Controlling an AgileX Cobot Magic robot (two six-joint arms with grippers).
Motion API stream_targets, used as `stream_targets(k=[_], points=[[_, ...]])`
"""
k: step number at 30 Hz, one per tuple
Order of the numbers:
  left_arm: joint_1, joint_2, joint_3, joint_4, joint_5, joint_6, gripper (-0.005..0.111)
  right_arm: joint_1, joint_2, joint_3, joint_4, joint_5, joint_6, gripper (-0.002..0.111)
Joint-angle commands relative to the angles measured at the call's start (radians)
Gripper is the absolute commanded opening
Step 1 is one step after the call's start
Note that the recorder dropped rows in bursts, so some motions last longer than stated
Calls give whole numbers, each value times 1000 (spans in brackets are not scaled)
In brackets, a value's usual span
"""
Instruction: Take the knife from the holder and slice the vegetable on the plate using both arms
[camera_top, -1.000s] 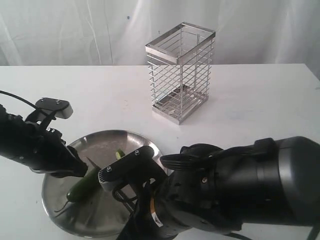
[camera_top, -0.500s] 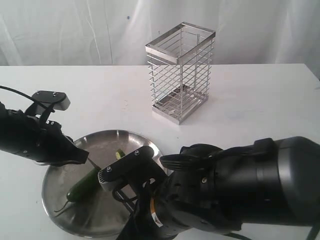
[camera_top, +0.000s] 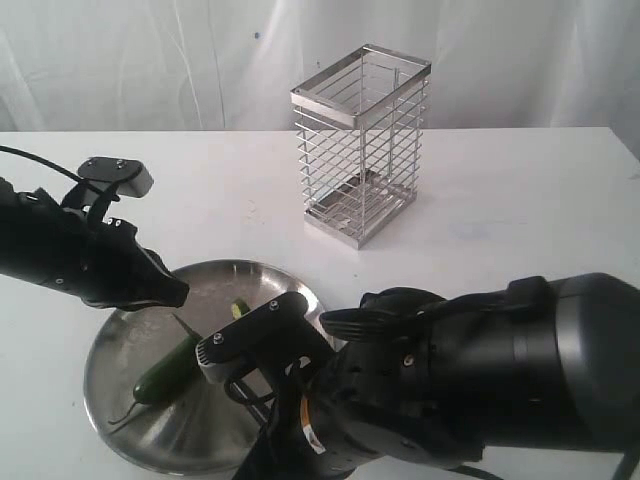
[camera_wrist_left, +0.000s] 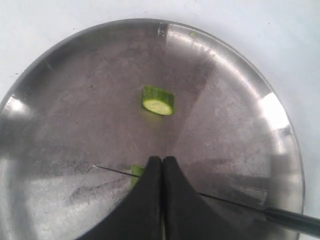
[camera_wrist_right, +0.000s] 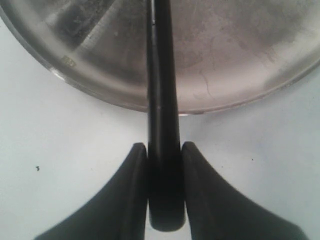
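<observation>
In the exterior view we see the tall silver wire-cage holder (camera_top: 360, 145) standing well behind the wide round brushed-steel plate (camera_top: 110, 400) on the white surface (camera_top: 520, 200). The small dark green pepper-like vegetable (camera_top: 165, 372) lies on the plate, with the tip of the long slim dark knife (camera_top: 185, 325) at its cut end and a small round green slice (camera_top: 240, 308) nearby. The left claw (camera_top: 176, 295) hangs above the plate. The bulky black right arm (camera_top: 470, 390) blocks the plate's near side and hides the right claw.

In the left wrist view the left claw (camera_wrist_left: 162, 160) is pressed together on nothing, and its tips cover most of the vegetable (camera_wrist_left: 135, 171). The knife (camera_wrist_left: 280, 216) crosses beneath them.

In the right wrist view the right claw (camera_wrist_right: 164, 147) pinches the knife (camera_wrist_right: 162, 90) by its handle, which reaches over the plate's rim (camera_wrist_right: 240, 95).
</observation>
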Motion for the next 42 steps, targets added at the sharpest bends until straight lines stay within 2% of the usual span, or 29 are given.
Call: stream_targets(k=[1,18,24,42], points=[[-6,-6,0,-4,17,6,0,3,-1,2,-13,-7,7,0],[-6,-6,0,4,26,6,0,3,-1,2,-22,-17,34,0],[-6,-6,0,4,28,6,0,3,-1,2,-107,-19,109,0],[-6,-6,0,7,28,6,0,3,-38,2,-94,-47,109,0]])
